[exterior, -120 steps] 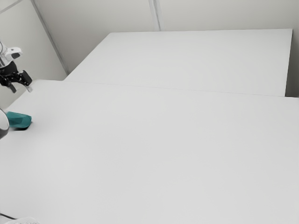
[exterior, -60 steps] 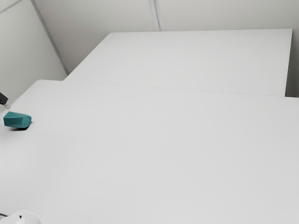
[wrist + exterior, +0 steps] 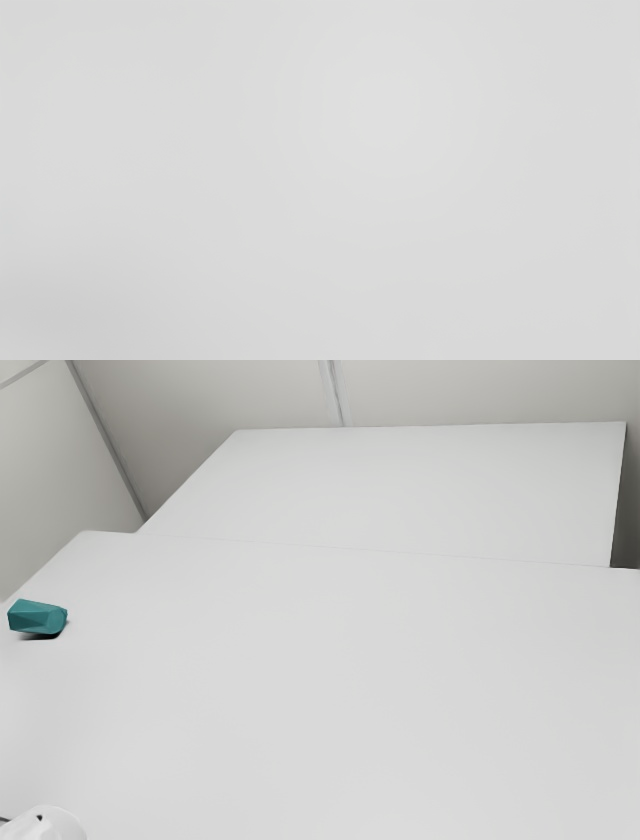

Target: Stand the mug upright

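- Mug [image 3: 38, 618] seems to lie on its side on the desk [image 3: 330, 670], near the exterior view's left edge.
- Jaws' spread and hold: cannot tell.
- Best grip its body squarely, turn slowly, seat the base flat before release.

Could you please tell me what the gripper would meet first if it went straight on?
Probably the pale surface in the wrist view, likely the table; how far off is unclear.
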